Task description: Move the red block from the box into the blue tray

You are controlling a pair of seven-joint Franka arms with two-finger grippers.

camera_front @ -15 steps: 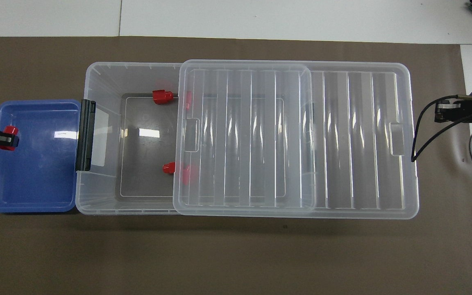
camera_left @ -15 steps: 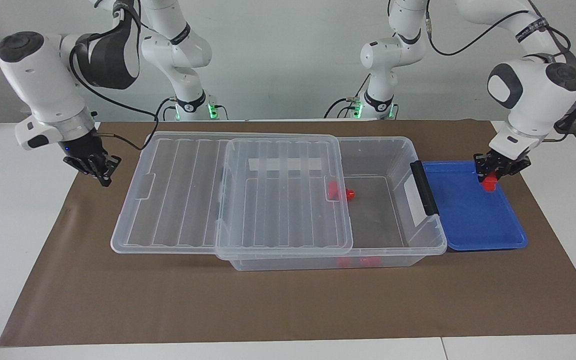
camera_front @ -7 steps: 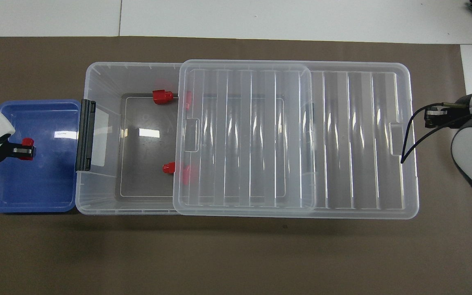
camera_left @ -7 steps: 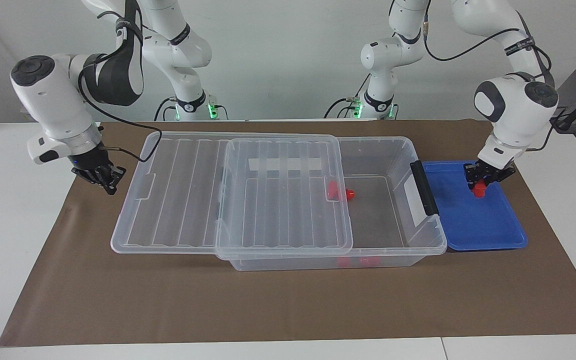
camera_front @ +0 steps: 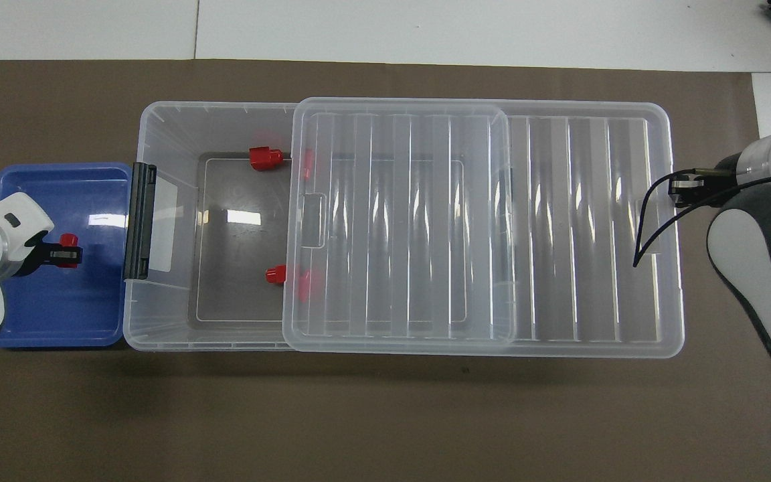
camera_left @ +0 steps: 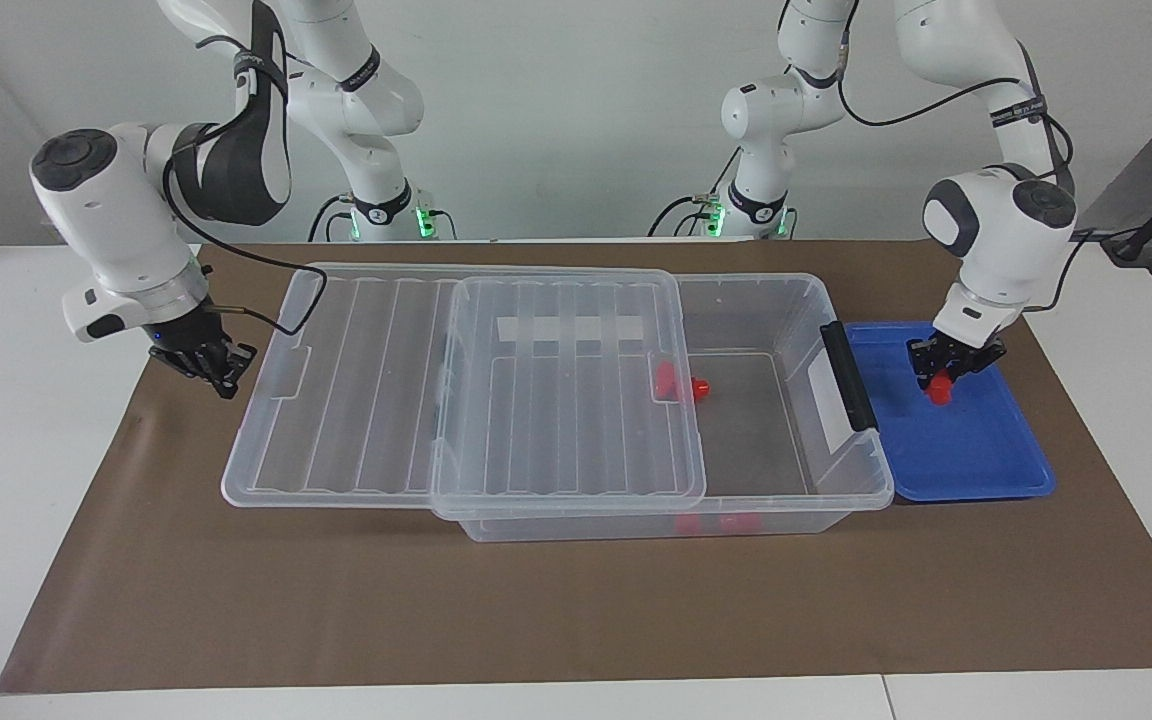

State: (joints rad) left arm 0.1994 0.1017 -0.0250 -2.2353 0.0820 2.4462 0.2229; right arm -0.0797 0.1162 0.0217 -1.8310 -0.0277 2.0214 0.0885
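Observation:
My left gripper is shut on the small red block and holds it low inside the blue tray. I cannot tell whether the block touches the floor. From overhead the left gripper and the block are over the tray, on the side nearer the box's black handle. The clear box lies beside the tray. Its ribbed lid is slid toward the right arm's end. My right gripper hangs at that end of the lid.
Other red pieces lie in the box's open part: one at the lid's edge, one by the box wall farther from the robots. Brown paper covers the table. The right gripper overlaps the lid's end from overhead.
The left gripper has carried the red block from the tray's outer edge toward the box and lowered it into the tray. The right gripper has moved closer to the lid's end.

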